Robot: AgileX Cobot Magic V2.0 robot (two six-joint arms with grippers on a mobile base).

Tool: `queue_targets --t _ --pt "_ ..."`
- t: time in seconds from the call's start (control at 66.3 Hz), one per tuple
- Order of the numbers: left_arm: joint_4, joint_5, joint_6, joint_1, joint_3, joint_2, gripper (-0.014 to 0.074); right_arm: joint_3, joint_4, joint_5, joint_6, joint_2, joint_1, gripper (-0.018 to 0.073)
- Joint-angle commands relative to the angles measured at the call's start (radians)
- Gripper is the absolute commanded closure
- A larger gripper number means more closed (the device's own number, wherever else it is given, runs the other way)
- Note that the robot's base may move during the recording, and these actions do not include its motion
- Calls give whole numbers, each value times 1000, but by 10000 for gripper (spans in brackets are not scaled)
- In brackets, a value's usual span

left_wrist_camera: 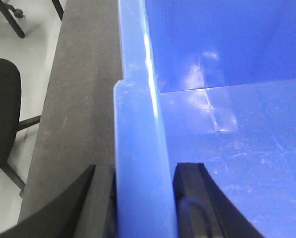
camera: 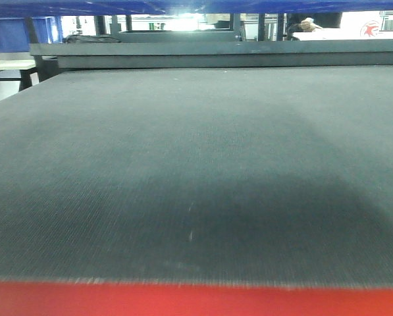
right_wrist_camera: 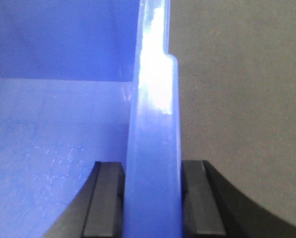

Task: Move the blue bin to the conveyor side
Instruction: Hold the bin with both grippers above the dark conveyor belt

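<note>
Both arms have the blue bin (left_wrist_camera: 227,74) in hand. The left pincer (left_wrist_camera: 145,198) is closed narrow on the thick rim of one side wall, one dark finger (left_wrist_camera: 100,198) outside and the other inside, and the right pincer (right_wrist_camera: 152,198) clamps the opposite wall the same way. The grasp, then, looks done. Beside each gripped wall the wrist views show the woven dark grey conveyor side (camera: 196,164), so the bin is already over or on that surface. Only on the left do a black office chair (left_wrist_camera: 1,114) and pale floor (left_wrist_camera: 33,29) show past the belt's edge. In the front view the belt stretches wide and bare, with a red strip (camera: 196,301) along its near edge. A glossy blue band along the top of that view is probably the bin held high, and a broad shadow lies on the belt beneath it. Whether the bin's base touches the belt cannot be told from these views. By my reading the carry is well along. What remains is to lower the bin level onto the belt and then open both pincers and draw them clear of the rim.
</note>
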Motion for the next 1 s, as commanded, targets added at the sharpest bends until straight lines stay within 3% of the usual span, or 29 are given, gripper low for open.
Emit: queue_targets --t 0.0,0.98 --pt "25 -86 5 -9 -23 -17 613 -15 -14 -100 -12 -16 3 629" --pt "25 -86 5 -9 -23 -17 613 -15 -14 -100 -12 -16 3 629"
